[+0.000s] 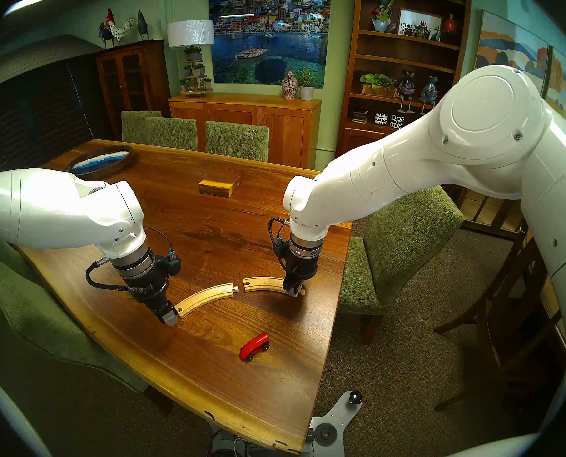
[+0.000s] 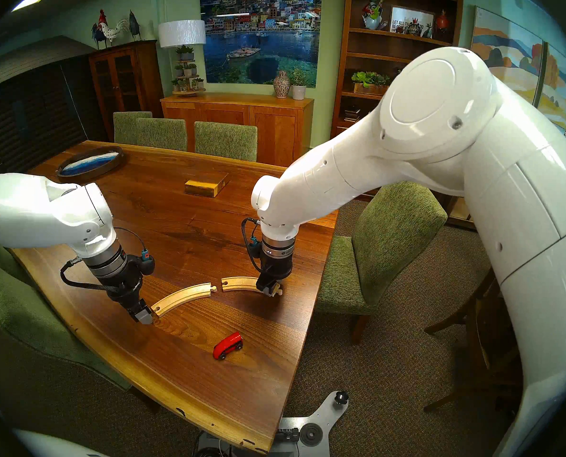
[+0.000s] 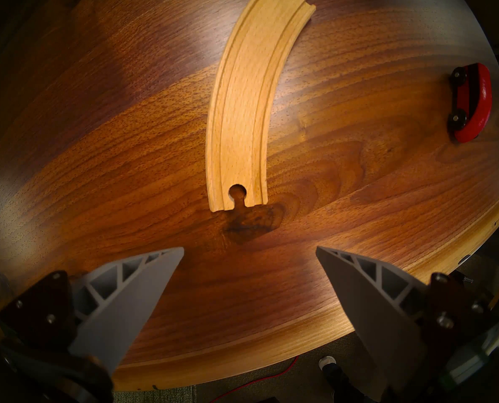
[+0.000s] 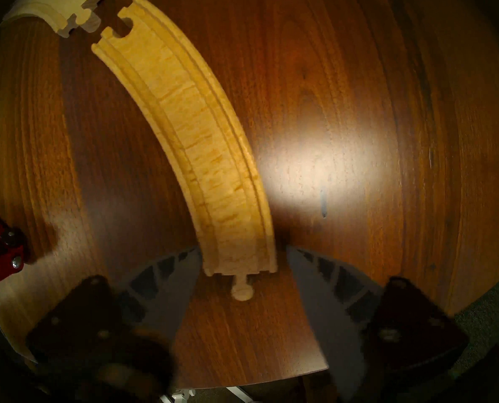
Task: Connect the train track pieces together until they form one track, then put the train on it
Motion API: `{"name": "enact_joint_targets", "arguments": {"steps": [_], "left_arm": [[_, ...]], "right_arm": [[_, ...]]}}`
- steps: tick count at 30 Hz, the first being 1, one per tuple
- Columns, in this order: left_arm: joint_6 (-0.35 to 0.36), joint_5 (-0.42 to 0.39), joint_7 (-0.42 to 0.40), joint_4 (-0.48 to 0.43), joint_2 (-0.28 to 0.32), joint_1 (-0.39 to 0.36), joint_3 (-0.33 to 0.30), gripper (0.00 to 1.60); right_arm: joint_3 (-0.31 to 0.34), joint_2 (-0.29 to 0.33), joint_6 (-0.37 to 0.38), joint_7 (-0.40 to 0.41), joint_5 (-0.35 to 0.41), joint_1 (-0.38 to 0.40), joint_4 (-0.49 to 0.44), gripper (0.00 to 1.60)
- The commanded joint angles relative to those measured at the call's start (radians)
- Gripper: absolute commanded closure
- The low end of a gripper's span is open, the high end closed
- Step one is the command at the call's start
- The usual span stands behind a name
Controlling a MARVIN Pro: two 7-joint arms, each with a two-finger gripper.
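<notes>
Two curved pale train track pieces lie end to end on the table (image 1: 209, 222), a small gap between the left piece's (image 1: 206, 296) peg and the right piece's (image 1: 265, 285) socket. My left gripper (image 3: 249, 249) stands open just short of the left piece's (image 3: 242, 108) socket end, touching nothing. My right gripper (image 4: 244, 249) straddles the peg end of the right piece (image 4: 199, 137). Its jaws are still well open, with a gap on both sides. The red train (image 1: 254, 346) sits alone near the table's front edge, on its wheels.
A rectangular wooden block (image 1: 220, 184) lies mid-table and a round dark tray (image 1: 100, 159) at the far left corner. Green chairs stand along the far side, and one (image 1: 400, 248) at the table's right edge. The front edge runs close behind my left gripper.
</notes>
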Motion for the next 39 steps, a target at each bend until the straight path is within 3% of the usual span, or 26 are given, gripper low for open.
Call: {"name": "enact_joint_targets", "arguments": {"steps": [1,7,10,39], "left_arm": [[0.001,0.001,-0.001,-0.001,0.001,-0.024,-0.014,0.0],[0.001,0.001,-0.001,-0.001,0.001,-0.024,-0.014,0.0],[0.001,0.001,-0.001,-0.001,0.001,-0.024,-0.014,0.0],[0.001,0.001,-0.001,-0.001,0.001,-0.024,-0.014,0.0]], "right_arm": [[0.0,-0.006,0.003,-0.013,0.006,-0.004,0.01,0.85],[0.004,-0.001,-0.002,-0.025,0.02,0.001,-0.003,1.21],[0.005,0.001,-0.005,-0.031,0.025,0.003,-0.009,1.6],[0.009,0.019,-0.04,-0.068,0.045,0.012,-0.042,1.6]]}}
